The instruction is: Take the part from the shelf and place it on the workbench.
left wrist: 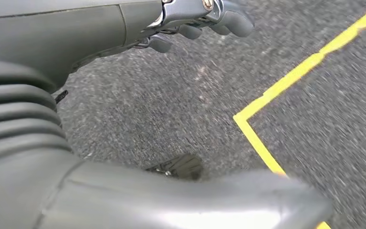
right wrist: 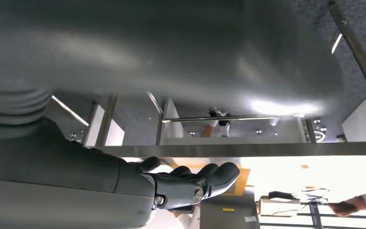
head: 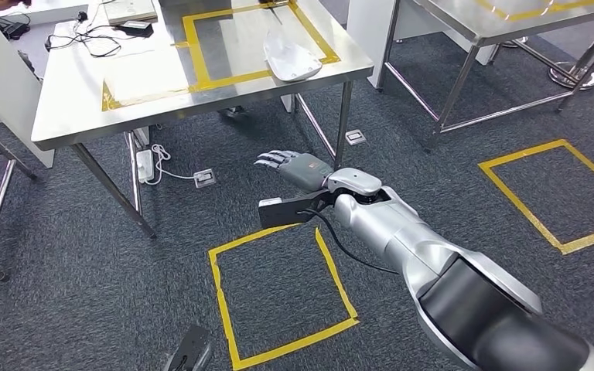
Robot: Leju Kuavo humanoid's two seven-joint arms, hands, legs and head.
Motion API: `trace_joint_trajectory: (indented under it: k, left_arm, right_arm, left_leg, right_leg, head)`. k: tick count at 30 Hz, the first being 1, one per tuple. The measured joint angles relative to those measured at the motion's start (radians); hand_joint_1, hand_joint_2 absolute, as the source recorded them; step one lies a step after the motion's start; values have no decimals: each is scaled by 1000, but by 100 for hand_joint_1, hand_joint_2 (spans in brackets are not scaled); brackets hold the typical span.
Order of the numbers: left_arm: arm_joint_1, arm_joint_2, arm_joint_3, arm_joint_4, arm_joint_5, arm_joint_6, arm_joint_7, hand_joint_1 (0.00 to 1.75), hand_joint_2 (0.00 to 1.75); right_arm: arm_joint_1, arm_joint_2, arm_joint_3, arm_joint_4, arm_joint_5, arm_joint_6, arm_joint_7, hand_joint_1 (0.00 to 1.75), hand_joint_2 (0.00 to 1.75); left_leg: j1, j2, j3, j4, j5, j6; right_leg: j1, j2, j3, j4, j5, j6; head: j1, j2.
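Observation:
The part (head: 292, 58), a white curved shell, lies on the steel workbench (head: 77, 116) inside a yellow tape rectangle, close to the front right corner. My right hand (head: 298, 168) is stretched out low in front of the bench, below its edge, fingers extended and holding nothing. In the right wrist view those fingers (right wrist: 195, 183) are lightly bent and empty, beneath the bench's edge (right wrist: 248, 150). My left hand (head: 189, 352) hangs down near the floor. Its fingers (left wrist: 209, 19) stand apart from the thumb over grey carpet, with nothing between them.
A second steel table (head: 495, 15) stands at the back right. Yellow tape squares mark the carpet in front of me (head: 278, 297) and to the right (head: 557, 193). A power strip (head: 145, 165) and floor sockets (head: 204, 178) lie under the bench. Cables (head: 85, 39) clutter its far side.

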Motion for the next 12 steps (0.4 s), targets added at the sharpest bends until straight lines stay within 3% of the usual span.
trace_joint_trajectory:
  k: [4,12]
  left_arm:
    - [-1,-1,0,0,6,34,37,0,175]
    - [-2,-2,0,0,9,40,59,0,175]
  right_arm:
    - [9,0,-24,0,-8,-27,-9,0,175]
    - [19,0,-56,3,4,-60,14,0,175]
  left_leg:
    - [1,0,0,-1,3,-6]
    - [1,0,-2,0,4,-8]
  right_leg:
    - [2,0,-1,1,1,-2]
    - [1,0,-1,1,2,-3]
  head:
    - [0,0]
    - [0,0]
